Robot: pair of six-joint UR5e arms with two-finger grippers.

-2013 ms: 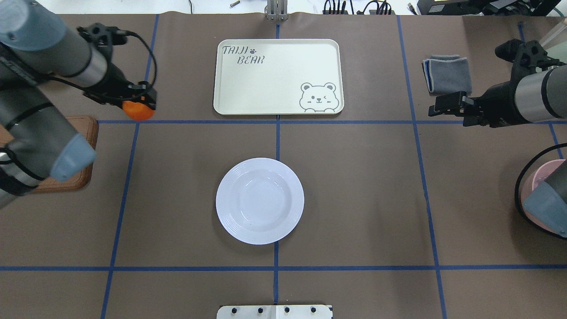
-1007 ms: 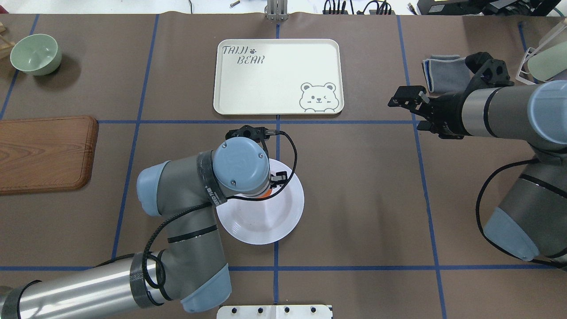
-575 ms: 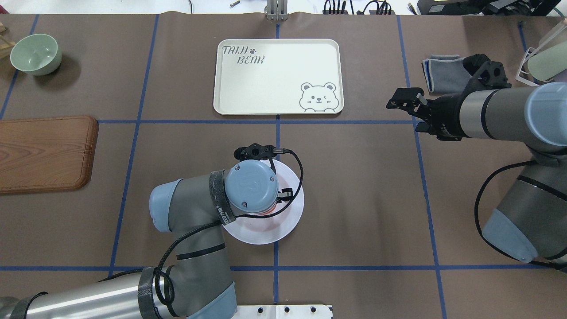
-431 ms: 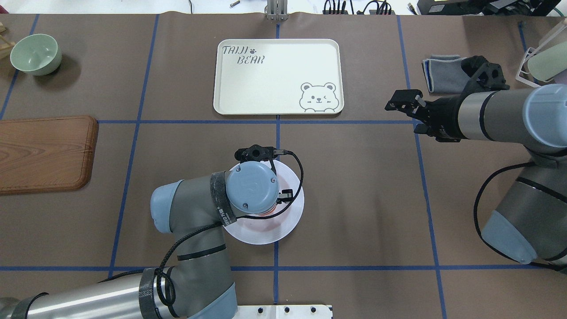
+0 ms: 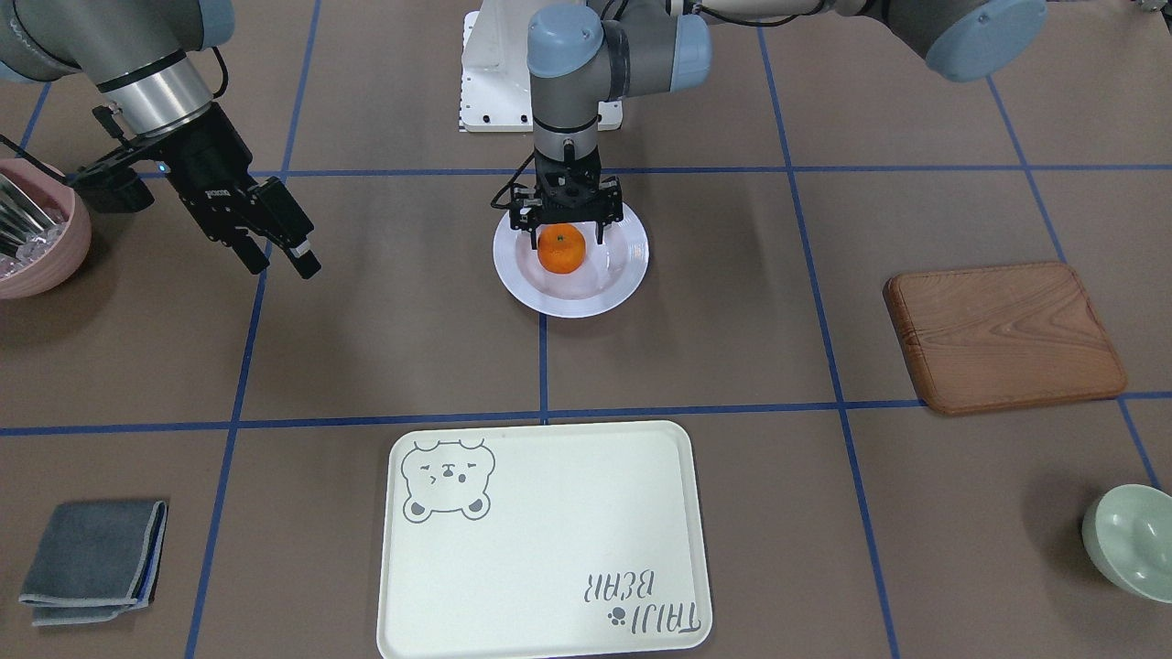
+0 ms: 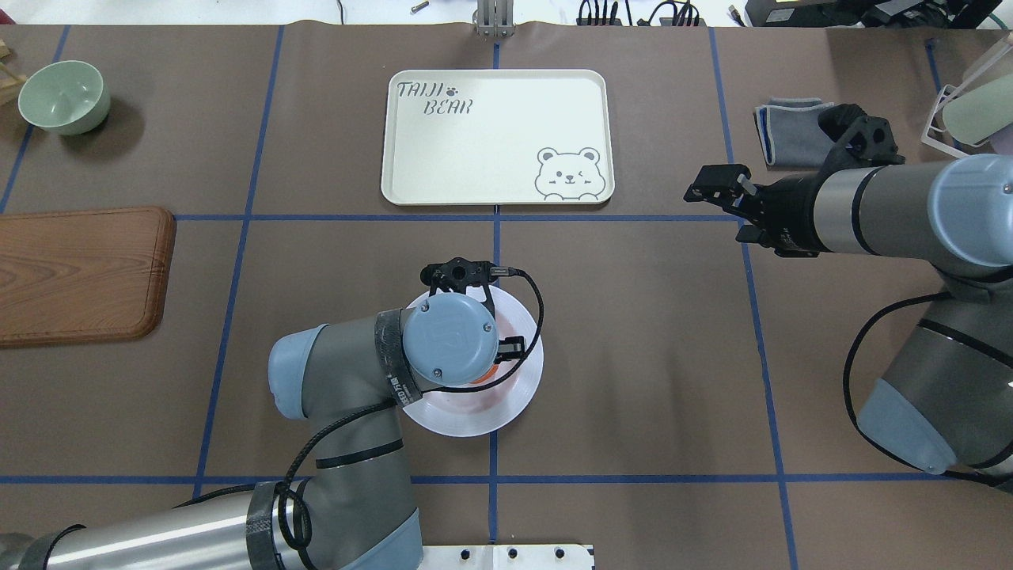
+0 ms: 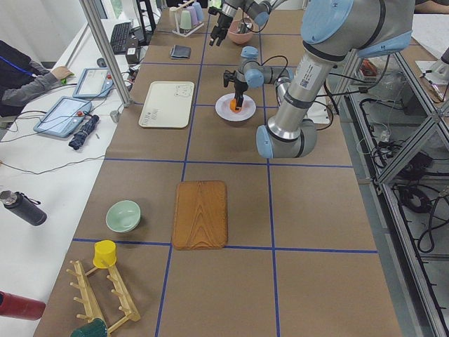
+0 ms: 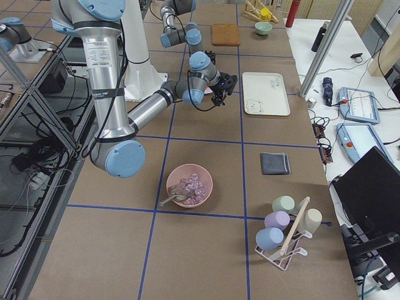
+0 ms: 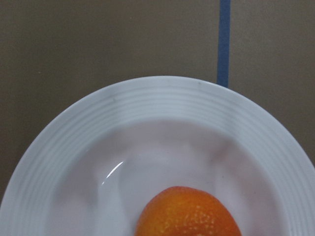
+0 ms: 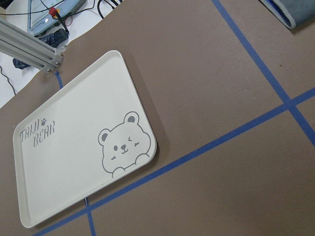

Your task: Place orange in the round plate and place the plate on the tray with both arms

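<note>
- Orange (image 5: 561, 249): sits in the sunken centre of the plate (image 5: 575, 306), stem dimple up. In the left wrist view its top shows at the lower edge, low in the plate's well.
- Plate: flat on the worktop (image 5: 732, 348), about mid-length, on the centre tape line (image 5: 543, 366) and nearer the robot's edge than the tray is. Plate and tray are well apart, not touching.
- Tray (image 5: 549, 549): lies flat at the middle of the operators' edge, long side along that edge. The bear drawing is in the corner toward the robot's right.
- Left gripper (image 5: 566, 236): points straight down over the plate, its fingers (image 5: 533, 240) one on each side of the orange. The jaws stand apart, a little wider than the fruit; a narrow gap shows on each side in the front view. In the overhead view the wrist hides most of the orange; only a sliver of it shows.
- Right gripper (image 5: 286, 265): hangs above the worktop toward the robot's right end, well apart from the plate, tilted down toward the operators' edge. Its jaws are apart and nothing is between them. Its wrist camera looks at the tray.
- Board (image 5: 1003, 339): flat toward the robot's left end, about level with the plate.
- Green bowl (image 5: 1131, 540): upright near the corner of the operators' edge and the left end.
- Cloth (image 5: 92, 558): folded, near the operators' edge toward the right end.
- Pink bowl (image 5: 37, 243): toward the right end, with cutlery in it.
</note>
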